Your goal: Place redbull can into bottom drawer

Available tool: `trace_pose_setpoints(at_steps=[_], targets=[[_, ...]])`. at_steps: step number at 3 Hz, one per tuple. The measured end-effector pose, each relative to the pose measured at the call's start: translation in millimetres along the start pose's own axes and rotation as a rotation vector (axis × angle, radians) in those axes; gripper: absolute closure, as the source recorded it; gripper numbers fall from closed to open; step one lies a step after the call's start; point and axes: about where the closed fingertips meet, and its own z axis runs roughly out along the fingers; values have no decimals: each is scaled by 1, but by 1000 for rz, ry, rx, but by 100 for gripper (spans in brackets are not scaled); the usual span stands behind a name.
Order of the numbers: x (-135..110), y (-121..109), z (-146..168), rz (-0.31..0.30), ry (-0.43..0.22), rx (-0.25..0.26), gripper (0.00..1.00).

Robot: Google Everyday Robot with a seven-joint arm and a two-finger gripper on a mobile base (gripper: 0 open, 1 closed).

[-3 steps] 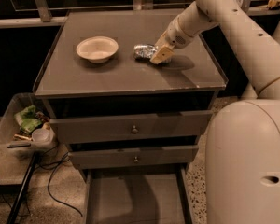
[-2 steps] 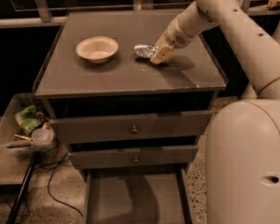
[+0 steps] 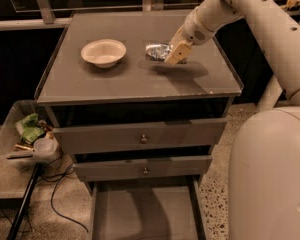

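The redbull can, small, shiny and silver, is held just above the grey cabinet top, right of centre. My gripper reaches down from the upper right and sits at the can's right end, gripping it. The bottom drawer is pulled out below the cabinet front, a wide shallow grey tray with a bare floor.
A cream round bowl stands on the cabinet top left of the can. Two upper drawers with small knobs stick out slightly. A clear bin with scraps sits at the left. My white base fills the right side.
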Motion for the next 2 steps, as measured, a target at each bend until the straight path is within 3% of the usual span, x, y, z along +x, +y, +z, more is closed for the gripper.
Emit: trace_pose_setpoints(at_steps=[2], targets=[[-6,48,-57,-33,-63,28,100]])
